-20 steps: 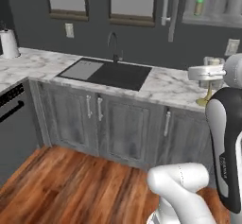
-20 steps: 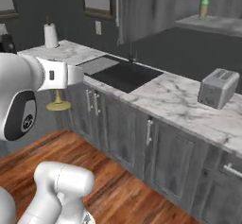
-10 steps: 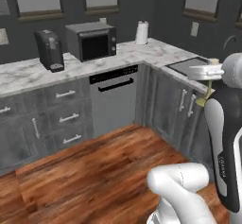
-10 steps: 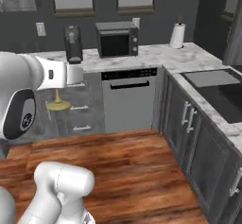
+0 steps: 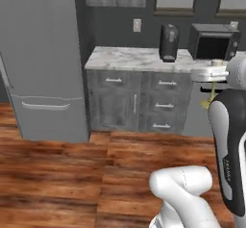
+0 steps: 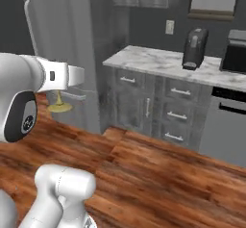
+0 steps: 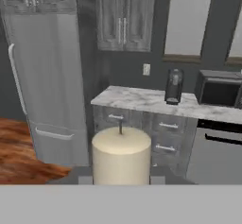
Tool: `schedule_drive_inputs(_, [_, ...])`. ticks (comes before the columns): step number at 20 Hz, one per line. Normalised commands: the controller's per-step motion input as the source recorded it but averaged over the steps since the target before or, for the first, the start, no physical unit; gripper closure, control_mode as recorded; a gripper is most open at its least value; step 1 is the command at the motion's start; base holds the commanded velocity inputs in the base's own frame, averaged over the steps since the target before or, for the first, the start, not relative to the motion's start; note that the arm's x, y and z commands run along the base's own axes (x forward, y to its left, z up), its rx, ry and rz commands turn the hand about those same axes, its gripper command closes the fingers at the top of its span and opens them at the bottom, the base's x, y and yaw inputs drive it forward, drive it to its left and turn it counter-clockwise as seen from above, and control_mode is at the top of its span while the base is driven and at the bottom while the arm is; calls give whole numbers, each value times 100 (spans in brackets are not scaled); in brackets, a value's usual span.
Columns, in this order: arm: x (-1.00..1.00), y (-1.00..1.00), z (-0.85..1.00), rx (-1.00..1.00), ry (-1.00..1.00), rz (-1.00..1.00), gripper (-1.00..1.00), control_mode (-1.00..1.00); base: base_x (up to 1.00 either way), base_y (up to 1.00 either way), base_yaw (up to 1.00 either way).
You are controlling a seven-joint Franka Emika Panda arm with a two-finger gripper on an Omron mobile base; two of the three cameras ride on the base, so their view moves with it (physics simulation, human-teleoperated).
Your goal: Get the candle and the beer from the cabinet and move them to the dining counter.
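Note:
A cream-white candle (image 7: 121,154) with a short dark wick stands close in front of the hand camera, and my gripper (image 7: 121,179) is shut on it low down. In the left base view the gripper (image 5: 212,73) sits at the right edge with the candle's brass-gold holder (image 5: 205,104) hanging below it. From the right base view the gripper (image 6: 73,75) points right at the left side, and the holder's round base (image 6: 59,107) hangs under it. The beer, the cabinet and the dining counter are out of view.
A tall grey fridge (image 5: 43,63) stands at the left. Beside it a marble worktop (image 5: 129,58) over grey drawers carries a dark coffee machine (image 5: 168,43) and a black microwave (image 5: 212,41). Grey wall cupboards (image 7: 124,15) hang above. Wood floor (image 5: 72,174) lies open in front.
The whole picture has swept sideways with the base: the sink, then the microwave corner, now the fridge and coffee machine. The candle stays in the gripper.

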Motion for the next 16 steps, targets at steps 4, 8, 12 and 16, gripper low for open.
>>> schedule_drive_inputs(4, [0,0,0,0,0,0,100,100,-34,0,95])
schedule_drive_inputs(8, [0,0,0,0,0,0,100,100,-23,0,93])
schedule_drive_inputs(12, [0,0,0,0,0,0,100,100,-19,0,90])
schedule_drive_inputs(16, [0,0,0,0,0,0,100,100,-14,0,88])
